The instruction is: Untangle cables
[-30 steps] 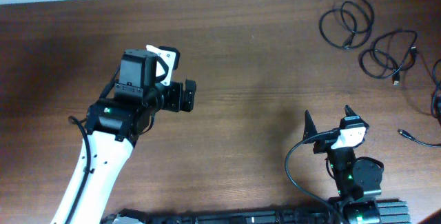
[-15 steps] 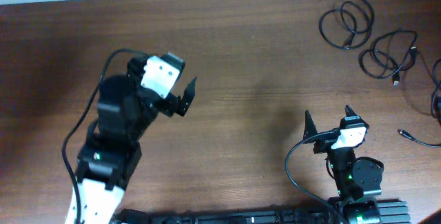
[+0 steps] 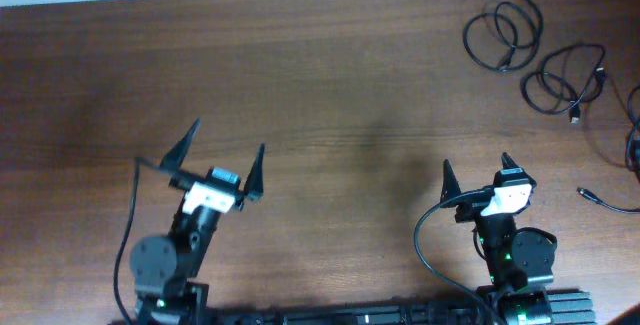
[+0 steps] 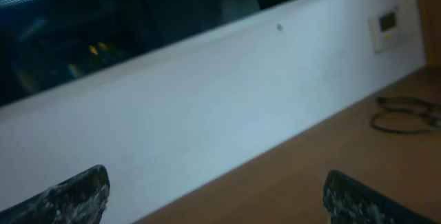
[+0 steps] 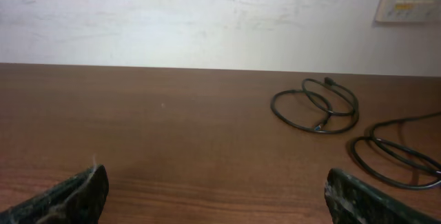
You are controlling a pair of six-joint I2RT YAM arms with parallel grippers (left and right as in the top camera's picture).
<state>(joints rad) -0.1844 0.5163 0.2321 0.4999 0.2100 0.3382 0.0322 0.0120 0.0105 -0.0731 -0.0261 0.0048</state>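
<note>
Sitting at the bottom of the overhead frame, the left claw (image 3: 228, 137) and right claw (image 3: 475, 160) both gape wide, holding nothing. Open brown worktop (image 3: 350, 85) stretches above them. Thin black cables (image 3: 505, 62) lie in small loose coils at the upper right, crowding the right edge below the white wall (image 5: 207, 17).

Open table (image 3: 350, 85) between arms; cables (image 3: 505, 35) only far right
</note>
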